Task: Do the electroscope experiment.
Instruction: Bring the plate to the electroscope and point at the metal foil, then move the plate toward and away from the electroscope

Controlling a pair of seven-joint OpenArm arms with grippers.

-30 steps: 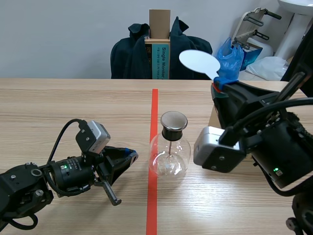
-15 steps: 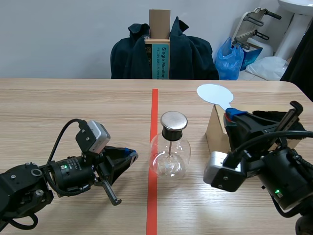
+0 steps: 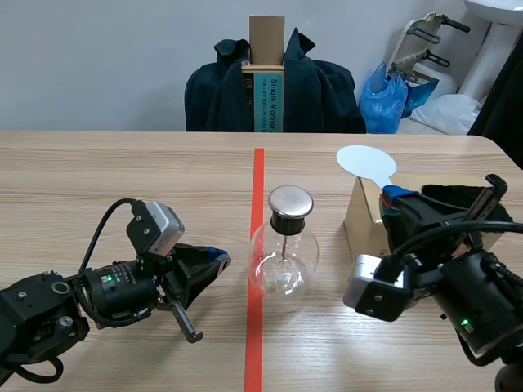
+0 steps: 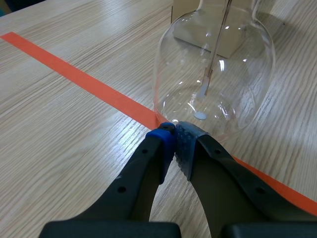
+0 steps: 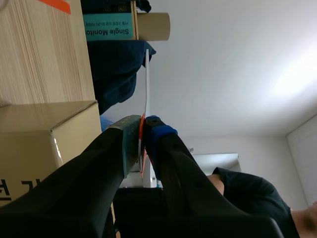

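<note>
Electroscope (image 3: 283, 249) sits between clenched left gripper (image 3: 221, 260) and right gripper (image 3: 391, 197) grasping paddle (image 3: 365, 163) by box (image 3: 360, 220).

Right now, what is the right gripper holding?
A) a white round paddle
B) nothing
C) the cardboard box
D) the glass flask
A: the right gripper is shut on the stem of the white round paddle, whose disc stands up above the gripper.

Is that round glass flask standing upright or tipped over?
Upright. The glass flask rests on its base on the table, metal cap on top, its rod hanging down inside.
</note>
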